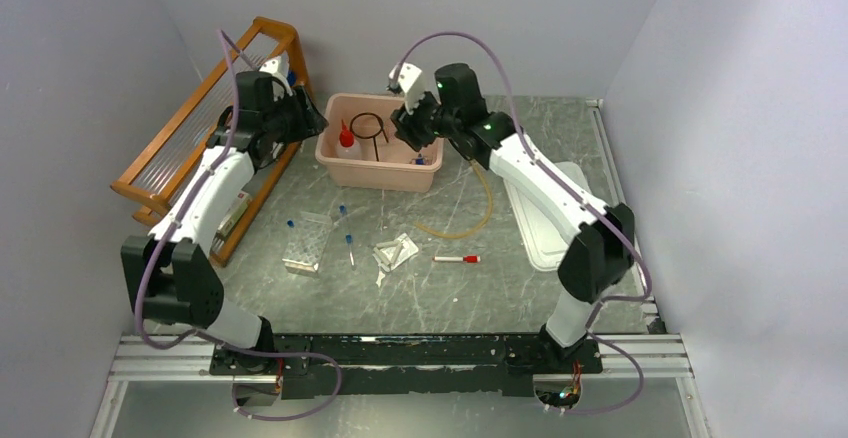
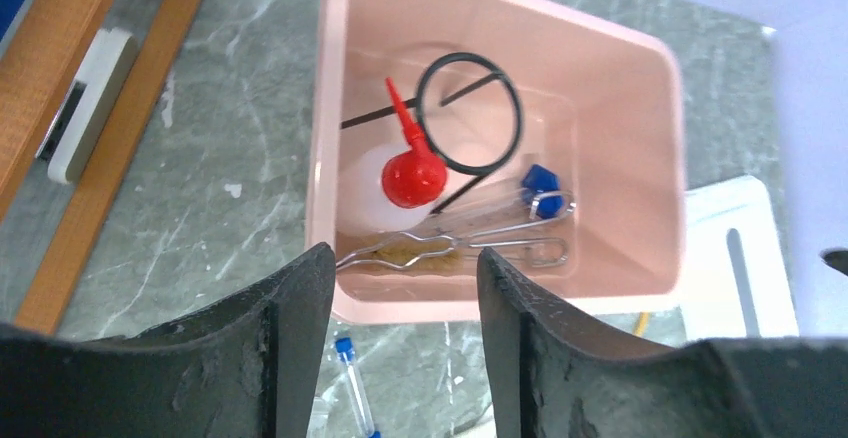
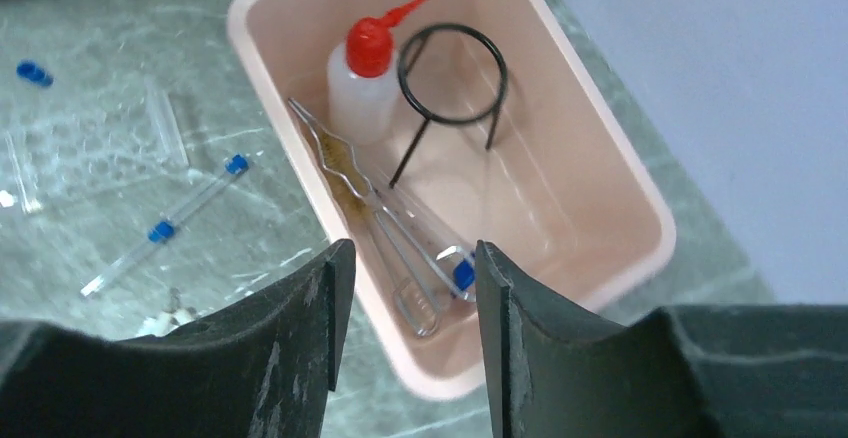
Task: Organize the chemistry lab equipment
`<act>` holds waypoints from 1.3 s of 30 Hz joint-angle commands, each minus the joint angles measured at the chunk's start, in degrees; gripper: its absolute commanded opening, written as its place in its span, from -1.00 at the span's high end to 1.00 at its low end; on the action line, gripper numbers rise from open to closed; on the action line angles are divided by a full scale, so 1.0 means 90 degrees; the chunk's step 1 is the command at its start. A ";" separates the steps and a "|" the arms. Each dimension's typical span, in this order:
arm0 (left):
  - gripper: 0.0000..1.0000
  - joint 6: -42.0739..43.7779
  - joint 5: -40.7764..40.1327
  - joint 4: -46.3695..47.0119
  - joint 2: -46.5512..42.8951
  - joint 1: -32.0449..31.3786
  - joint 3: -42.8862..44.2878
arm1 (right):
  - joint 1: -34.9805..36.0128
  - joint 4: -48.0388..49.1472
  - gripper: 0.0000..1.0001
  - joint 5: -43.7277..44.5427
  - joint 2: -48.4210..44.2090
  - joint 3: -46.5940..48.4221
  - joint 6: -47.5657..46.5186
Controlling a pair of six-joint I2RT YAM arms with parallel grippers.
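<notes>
A pink bin stands at the back middle of the table. In it lie a clear red-capped squeeze bottle, a black wire ring, a wire clamp and a blue-based thin cylinder. My left gripper is open and empty above the bin's near left rim. My right gripper is open and empty above the bin's right end. On the table lie amber tubing, white triangles, blue-capped tubes and a clear tube rack.
A wooden slatted rack stands along the left wall. A white tray lies at the right under my right arm. A red-capped marker lies near the middle. Walls close in on three sides.
</notes>
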 commanded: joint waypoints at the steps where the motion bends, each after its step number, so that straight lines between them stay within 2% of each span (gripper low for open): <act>1: -0.20 0.0297 0.0728 -0.0012 -0.0638 0.0034 0.0059 | -0.0016 0.0490 -0.02 0.1769 -0.0702 -0.0835 0.2461; 3: -0.23 0.0373 0.0888 -0.0084 -0.0875 0.0024 -0.0066 | -0.0019 -0.0001 -0.02 0.2439 -0.1013 -0.1168 0.3201; 8: -0.30 0.0547 0.1164 -0.0453 -0.1382 -0.0014 -0.0223 | -0.0037 -0.0560 -0.02 0.2899 -0.2016 -0.2721 0.4388; 10: -0.35 0.0560 0.1246 -0.0527 -0.1583 -0.0020 -0.0314 | -0.0037 -0.0417 -0.03 0.2738 -0.2401 -0.3494 0.4294; 13: -0.44 0.0489 0.1362 -0.0522 -0.1854 -0.0025 -0.0534 | -0.0037 0.0028 -0.01 0.2153 -0.2876 -0.4544 0.3459; 16: -0.55 0.0415 0.1319 -0.0539 -0.2129 -0.0035 -0.0825 | -0.0042 0.0040 -0.02 0.1158 -0.3045 -0.5116 0.2209; 18: -0.61 0.0415 0.1231 -0.0596 -0.2272 -0.0035 -0.0924 | -0.0037 -0.0063 -0.01 0.1108 -0.2893 -0.5254 0.1776; 23: -0.78 0.0381 0.1026 -0.0811 -0.2594 -0.0035 -0.1072 | -0.0028 0.0069 0.01 0.1097 -0.2655 -0.5207 0.1797; 27: -0.85 0.0399 0.1025 -0.1034 -0.2867 -0.0040 -0.1333 | -0.0026 0.0521 -0.02 0.1421 -0.2447 -0.5134 0.2759; 31: -0.82 0.0358 0.1218 -0.1083 -0.3110 -0.0108 -0.1696 | -0.0008 0.0741 -0.01 0.1670 -0.2065 -0.4900 0.3949; 34: -0.64 0.0189 0.1371 -0.1000 -0.3191 -0.0339 -0.2050 | -0.0002 0.0885 0.02 0.1685 -0.1820 -0.4762 0.4627; 39: -0.36 -0.0316 0.0729 -0.0703 -0.3026 -0.1463 -0.2653 | 0.0041 0.1278 0.10 0.1055 -0.1413 -0.4738 0.5270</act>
